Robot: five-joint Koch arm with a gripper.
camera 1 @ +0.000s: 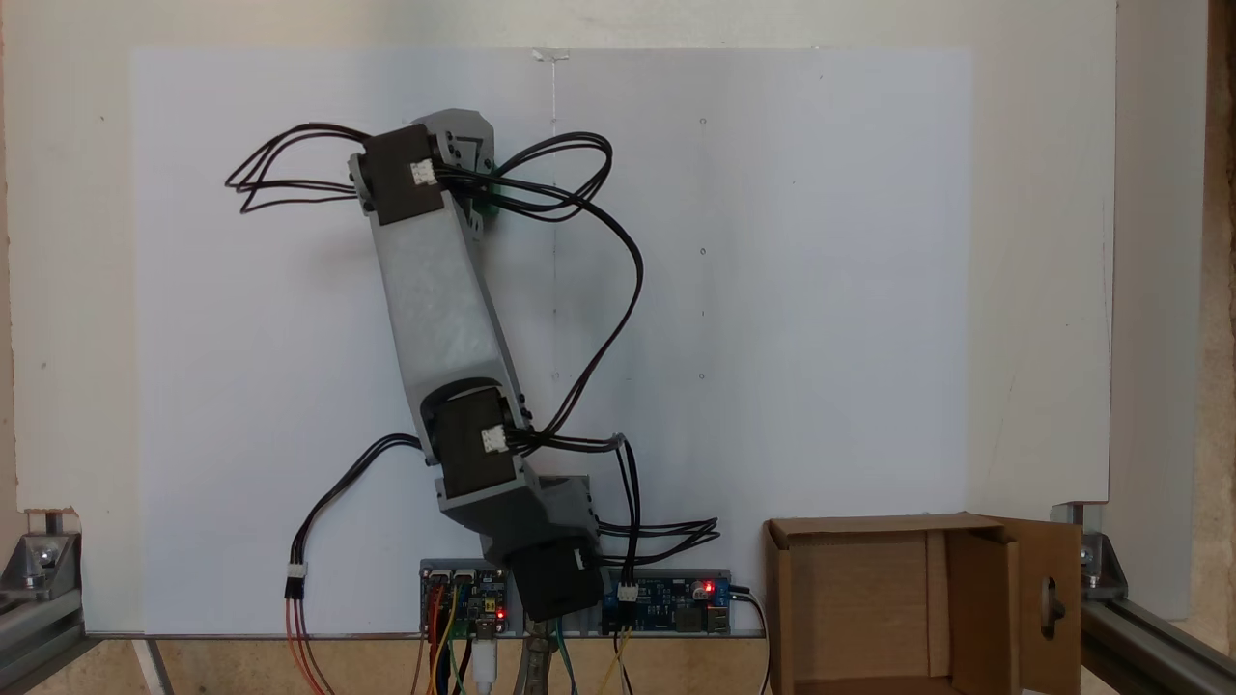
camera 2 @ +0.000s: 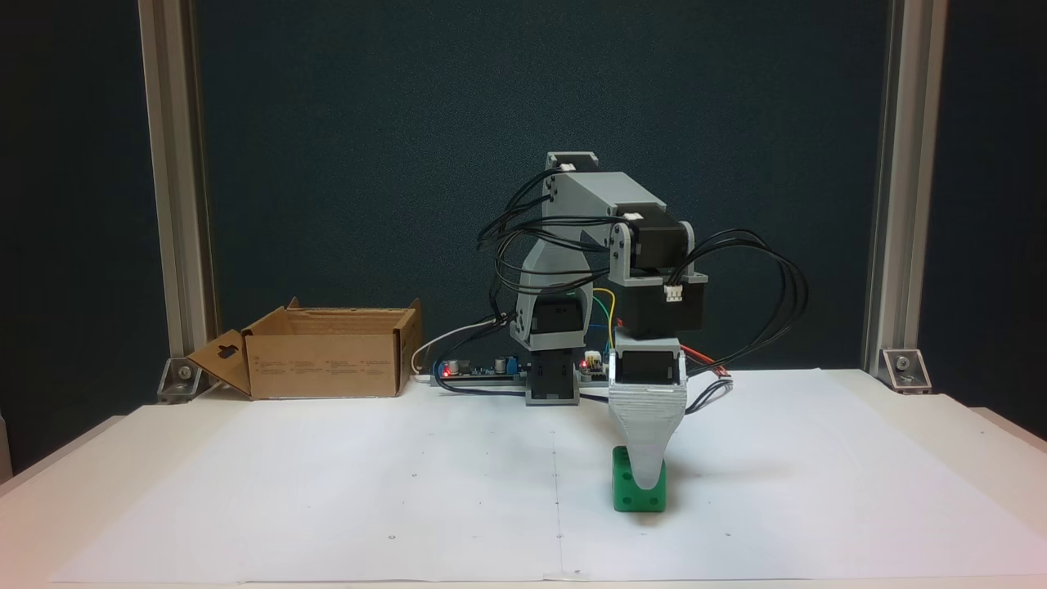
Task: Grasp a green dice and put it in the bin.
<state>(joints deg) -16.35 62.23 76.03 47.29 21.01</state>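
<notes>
Dice (camera 2: 631,493) sits on the white paper sheet (camera 2: 327,491) in the front-facing fixed view, green w/ sunken round pips, flat on the sheet, right of centre. Gripper (camera 2: 647,483) points straight down over it — the grey ribbed jaw tapers to a tip that overlaps the cube's front face, reaching nearly to the sheet. Only that one jaw shows; the other lies behind it, so I can't tell if the jaws are apart, together, or clamped on the cube.

In the fixed view from above, the arm (camera 1: 439,290) slants up and to the left from its base, and a sliver of green (camera 1: 491,205) peeks out beside the wrist block near the top — the rest of the cube is hidden under the arm.

Box (camera 2: 327,352) of brown cardboard stands at the back left of the table in the front-facing view, well apart from the cube, top open, one flap w/ a slot hole folded outward. From above it sits at bottom right (camera 1: 966,560), beside the circuit boards (camera 1: 666,600) w/ red lights by the arm's base.
</notes>
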